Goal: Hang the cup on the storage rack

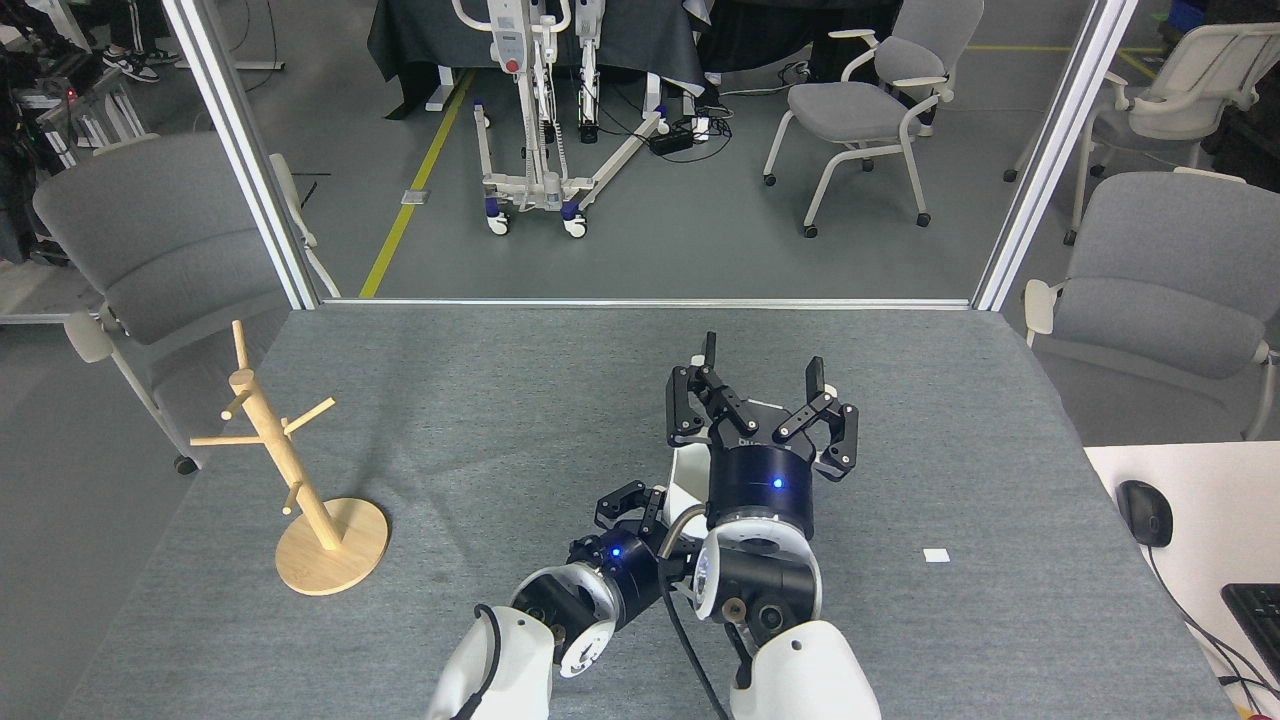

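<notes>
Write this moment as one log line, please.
right claw: open, raised, empty | left claw: beside white cup, grip unclear | cup mostly hidden | wooden mug tree: pegs bare

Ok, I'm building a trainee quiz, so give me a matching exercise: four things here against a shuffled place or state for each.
1 storage rack
2 cup
3 right end effector
4 computer mouse

A open, fingers spread
B on the white desk, far right
C standing on the table, left side
D mostly hidden behind the right arm

Pairs: 1-C, 2-D, 3-A, 4-B
</notes>
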`<move>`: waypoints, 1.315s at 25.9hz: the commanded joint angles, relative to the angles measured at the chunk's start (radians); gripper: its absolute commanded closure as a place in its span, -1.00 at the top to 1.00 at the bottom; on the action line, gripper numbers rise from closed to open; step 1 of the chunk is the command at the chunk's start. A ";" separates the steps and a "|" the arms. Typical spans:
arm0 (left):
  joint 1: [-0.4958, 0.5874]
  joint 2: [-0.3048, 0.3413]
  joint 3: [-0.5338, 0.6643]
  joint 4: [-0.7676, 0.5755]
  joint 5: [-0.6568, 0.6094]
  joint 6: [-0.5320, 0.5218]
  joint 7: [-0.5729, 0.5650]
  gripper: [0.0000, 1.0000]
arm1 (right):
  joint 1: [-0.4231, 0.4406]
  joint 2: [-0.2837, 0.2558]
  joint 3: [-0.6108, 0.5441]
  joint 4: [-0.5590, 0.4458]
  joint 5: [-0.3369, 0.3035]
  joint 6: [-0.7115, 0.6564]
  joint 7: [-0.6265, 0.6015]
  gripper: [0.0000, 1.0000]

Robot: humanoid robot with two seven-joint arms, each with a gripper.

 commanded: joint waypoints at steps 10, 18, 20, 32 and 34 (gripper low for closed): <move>0.480 0.322 0.247 -0.405 -0.046 0.071 0.071 -1.00 | 0.162 -0.234 -0.658 0.092 -0.192 -0.823 -0.122 0.98; 0.641 0.356 0.548 -0.413 -0.050 0.085 0.111 -1.00 | 0.320 -0.251 -0.677 0.090 -0.165 -0.906 -0.231 0.98; 0.627 0.348 0.660 -0.413 -0.050 0.086 0.113 -1.00 | 0.324 -0.245 -0.677 0.092 -0.111 -0.906 -0.229 0.98; 0.449 0.360 0.890 -0.416 -0.061 0.099 0.096 -1.00 | 0.316 -0.230 -0.664 0.095 -0.093 -0.894 -0.217 0.98; 0.422 0.360 0.890 -0.413 -0.106 0.102 0.093 -1.00 | 0.319 -0.203 -0.663 0.093 -0.080 -0.893 -0.215 0.98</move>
